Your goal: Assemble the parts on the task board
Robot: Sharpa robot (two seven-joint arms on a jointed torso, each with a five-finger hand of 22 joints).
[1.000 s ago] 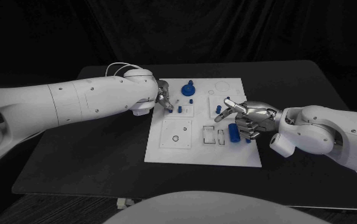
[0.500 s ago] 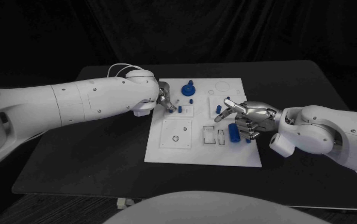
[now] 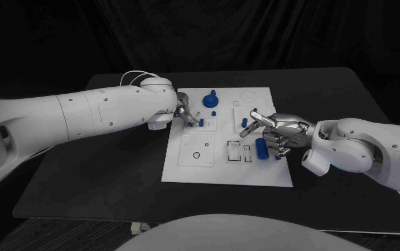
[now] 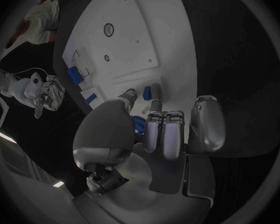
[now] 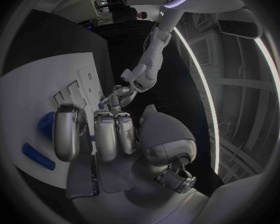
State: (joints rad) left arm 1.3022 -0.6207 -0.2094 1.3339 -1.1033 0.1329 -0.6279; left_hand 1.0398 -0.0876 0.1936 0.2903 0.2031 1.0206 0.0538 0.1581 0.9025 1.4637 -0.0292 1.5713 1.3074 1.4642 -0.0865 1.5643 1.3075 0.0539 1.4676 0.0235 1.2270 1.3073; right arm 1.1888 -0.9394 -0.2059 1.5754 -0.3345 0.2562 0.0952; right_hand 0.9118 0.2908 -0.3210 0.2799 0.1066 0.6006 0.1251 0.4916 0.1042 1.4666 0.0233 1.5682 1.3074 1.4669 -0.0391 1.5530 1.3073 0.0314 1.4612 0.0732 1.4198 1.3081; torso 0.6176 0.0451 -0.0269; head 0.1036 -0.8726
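Observation:
The white task board [image 3: 225,170] lies mid-table. My left hand [image 3: 185,114] reaches over its left edge and has thumb and a fingertip close to a small blue peg [image 3: 201,122], not holding it; in the left wrist view the peg [image 4: 129,92] shows at the thumb's tip, with the other fingers [image 4: 168,132] curled. My right hand [image 3: 273,130] hovers over the board's right side with its fingers [image 5: 105,132] curled in and nothing in them. A blue cylinder [image 3: 262,148] lies just beside it, apart from the fingers. A round blue knob [image 3: 211,99] stands near the board's far edge.
More small blue pegs [image 3: 244,122] stand between the two hands. Rectangular slots [image 3: 240,151] and a plate with a ring hole [image 3: 197,150] sit on the board's near half. Bare black table [image 3: 100,176] surrounds the board.
My left hand's fingertips have crept slightly toward the small blue peg. The right hand and the other parts have stayed put.

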